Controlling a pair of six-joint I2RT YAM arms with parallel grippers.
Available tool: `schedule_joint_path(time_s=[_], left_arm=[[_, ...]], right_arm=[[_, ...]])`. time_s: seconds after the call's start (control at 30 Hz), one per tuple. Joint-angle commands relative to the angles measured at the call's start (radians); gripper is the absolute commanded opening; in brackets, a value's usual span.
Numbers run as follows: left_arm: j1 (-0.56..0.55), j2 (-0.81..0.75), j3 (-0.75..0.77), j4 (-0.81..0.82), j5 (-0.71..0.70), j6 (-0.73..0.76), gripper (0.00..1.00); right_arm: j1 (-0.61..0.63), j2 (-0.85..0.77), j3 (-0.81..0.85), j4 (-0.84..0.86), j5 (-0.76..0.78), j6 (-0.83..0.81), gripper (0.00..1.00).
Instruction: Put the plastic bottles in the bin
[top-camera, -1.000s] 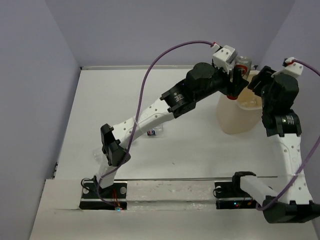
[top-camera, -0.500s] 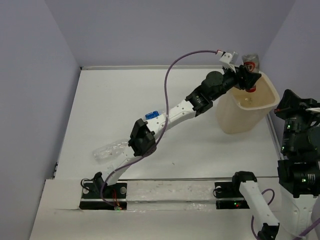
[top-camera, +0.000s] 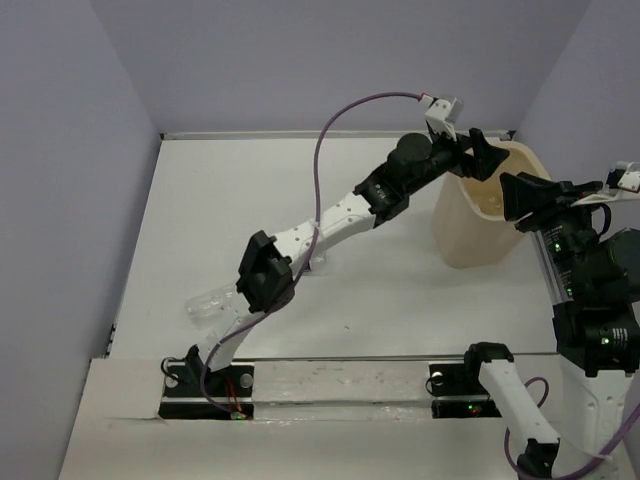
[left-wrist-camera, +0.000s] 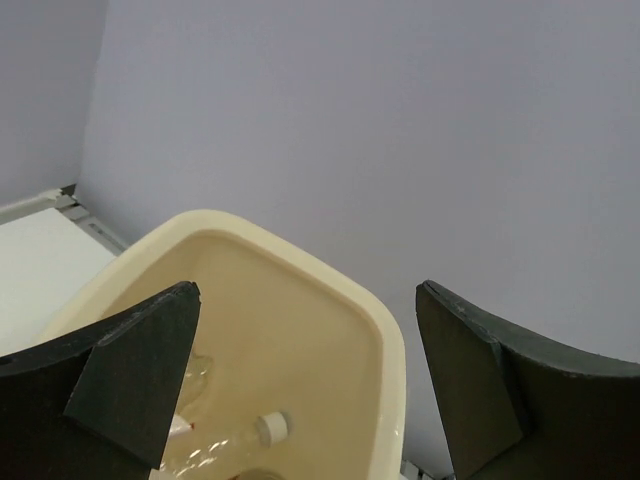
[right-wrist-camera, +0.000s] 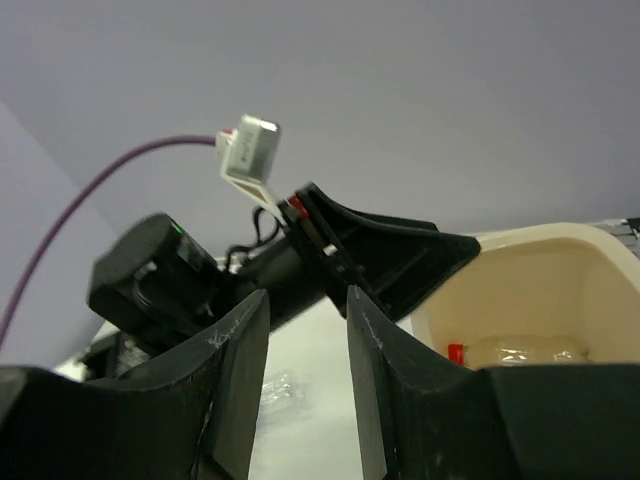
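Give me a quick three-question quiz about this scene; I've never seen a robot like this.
1. True or false: the left gripper, up by the bin, holds a bottle.
2. Where on the table does the clear bottle outside the bin lie? A. at the far edge. B. near the left arm's base. C. right beside the bin.
3. Fill in: in the right wrist view, the bottle inside the bin has a ___ cap.
Key: 1 false, it is open and empty; 2 B; 3 red.

Plain lilac walls (top-camera: 300, 60) stand behind and to both sides of the left tool (top-camera: 487, 158); below it lies the cream bin, evenly lit.
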Motion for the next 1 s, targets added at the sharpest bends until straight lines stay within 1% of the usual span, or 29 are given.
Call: schedule_joint_path(time_s=[0.0, 0.03, 0.07, 0.1, 0.13, 0.17, 0.2, 0.23, 0.27, 0.3, 0.33, 0.37, 0.43, 0.47, 0.5, 0.53, 0.57, 0.63, 0.67, 0.7, 0.73, 0.77, 0.8, 0.83, 0.87, 0.9, 0.93, 0.97], left_arm=[[0.091, -0.37, -0.255, 0.031, -0.007, -0.03, 0.99], [0.107, -0.429, -0.337, 0.011, -0.018, -0.045, 0.99], [0.136, -0.554, -0.429, 0.008, -0.051, -0.058, 0.99], [0.148, -0.616, -0.615, 0.003, -0.068, -0.067, 0.99], [0.156, -0.685, -0.702, -0.017, -0.155, -0.067, 0.99], [0.164, -0.745, -0.79, -0.034, -0.203, -0.061, 0.99], [0.17, -0.875, -0.948, -0.052, -0.25, -0.052, 0.99], [0.177, -0.939, -1.012, -0.078, -0.298, -0.041, 0.99], [0.182, -0.995, -1.078, -0.142, -0.374, -0.035, 0.99], [0.205, -1.111, -1.185, -0.182, -0.406, -0.035, 0.99], [0.22, -1.166, -1.226, -0.275, -0.445, -0.039, 0.99], [0.236, -1.257, -1.294, -0.329, -0.456, -0.055, 0.99], [0.28, -1.335, -1.349, -0.444, -0.469, -0.091, 0.99], [0.291, -1.4, -1.369, -0.553, -0.479, -0.116, 0.99], [0.297, -1.43, -1.408, -0.601, -0.486, -0.183, 0.99], [0.306, -1.459, -1.422, -0.694, -0.495, -0.219, 0.99], [0.306, -1.506, -1.438, -0.742, -0.509, -0.26, 0.99], [0.311, -1.546, -1.459, -0.833, -0.525, -0.343, 0.99], [0.311, -1.565, -1.459, -0.921, -0.536, -0.424, 0.99], [0.312, -1.592, -1.458, -0.963, -0.567, -0.464, 0.99], [0.314, -1.603, -1.438, -1.062, -0.591, -0.504, 0.99], [0.314, -1.611, -1.42, -1.11, -0.619, -0.562, 0.99], [0.314, -1.626, -1.371, -1.146, -0.681, -0.576, 0.99], [0.315, -1.64, -1.347, -1.184, -0.714, -0.579, 0.99], [0.315, -1.668, -1.324, -1.189, -0.769, -0.573, 0.99], [0.315, -1.683, -1.283, -1.186, -0.791, -0.56, 0.99], [0.315, -1.701, -1.263, -1.166, -0.814, -0.546, 0.99], [0.315, -1.735, -1.245, -1.148, -0.846, -0.509, 0.99]], right_arm=[[0.0, 0.006, -0.005, 0.037, -0.27, -0.022, 0.49], [0.0, 0.027, -0.019, 0.049, -0.323, -0.013, 0.49], [0.0, 0.04, -0.036, 0.08, -0.384, 0.012, 0.5], [0.0, 0.055, -0.056, 0.106, -0.512, 0.029, 0.5], [0.0, 0.079, -0.112, 0.142, -0.577, 0.042, 0.52], [0.0, 0.089, -0.14, 0.179, -0.628, 0.062, 0.52], [0.0, 0.098, -0.16, 0.222, -0.682, 0.087, 0.53], [0.0, 0.109, -0.177, 0.235, -0.694, 0.086, 0.53], [0.017, 0.128, -0.201, 0.247, -0.704, 0.081, 0.53], [0.031, 0.147, -0.209, 0.253, -0.693, 0.067, 0.53], [0.049, 0.164, -0.211, 0.244, -0.681, 0.056, 0.54], [0.112, 0.209, -0.211, 0.23, -0.646, 0.028, 0.54], [0.211, 0.263, -0.208, 0.206, -0.564, -0.011, 0.55], [0.336, 0.294, -0.2, 0.187, -0.503, -0.063, 0.56], [0.394, 0.364, -0.198, 0.186, -0.404, -0.086, 0.6], [0.438, 0.407, -0.194, 0.186, -0.374, -0.104, 0.62], [0.481, 0.453, -0.183, 0.183, -0.354, -0.147, 0.64], [0.573, 0.551, -0.144, 0.186, -0.348, -0.195, 0.7], [0.603, 0.648, -0.125, 0.187, -0.348, -0.216, 0.77], [0.632, 0.696, -0.104, 0.181, -0.346, -0.262, 0.8], [0.697, 0.742, -0.053, 0.178, -0.348, -0.292, 0.83], [0.73, 0.824, -0.028, 0.177, -0.346, -0.316, 0.86], [0.794, 0.866, 0.017, 0.18, -0.346, -0.394, 0.87], [0.828, 0.907, 0.045, 0.181, -0.348, -0.422, 0.88], [0.859, 0.982, 0.071, 0.18, -0.343, -0.453, 0.88], [0.89, 1.016, 0.093, 0.184, -0.339, -0.523, 0.88], [0.917, 1.05, 0.113, 0.193, -0.345, -0.554, 0.99], [0.966, 1.114, 0.158, 0.201, -0.342, -0.606, 1.0]])
